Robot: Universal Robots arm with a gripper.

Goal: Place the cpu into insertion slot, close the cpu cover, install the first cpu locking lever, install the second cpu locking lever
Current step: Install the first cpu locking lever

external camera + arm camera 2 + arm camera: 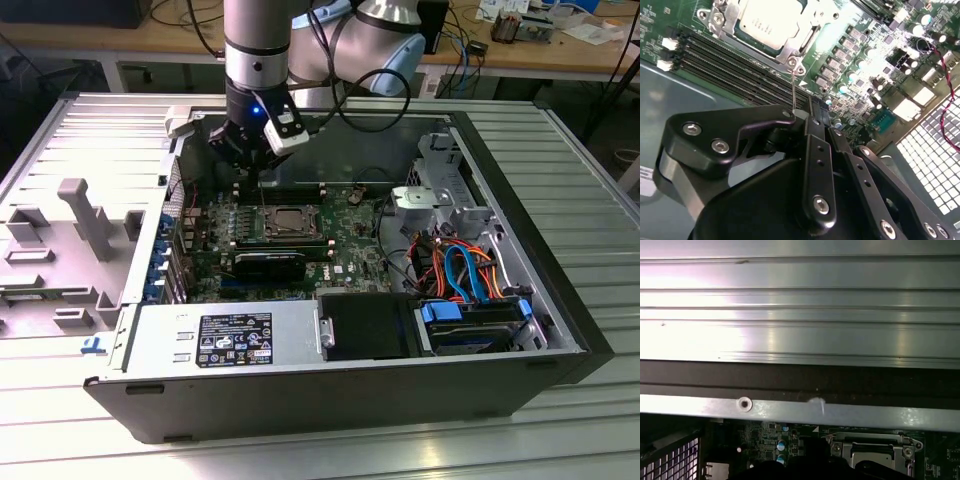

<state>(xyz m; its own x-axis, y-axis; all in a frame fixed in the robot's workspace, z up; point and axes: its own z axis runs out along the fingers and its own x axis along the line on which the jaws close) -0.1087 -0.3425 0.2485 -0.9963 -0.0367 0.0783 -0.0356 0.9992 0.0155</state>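
The gripper [258,165] hangs inside the open computer case [560,300], close to its far wall and just behind the insertion slot [291,222], with free room toward the drive cables on the exterior view's right. Its jaws look drawn close together on a thin wire lever [793,90] standing up from the socket corner. The cpu [771,21], silvery-grey and square, lies in the slot under the closed cpu cover [799,42]; print on the power supply label [235,340] cannot be read.
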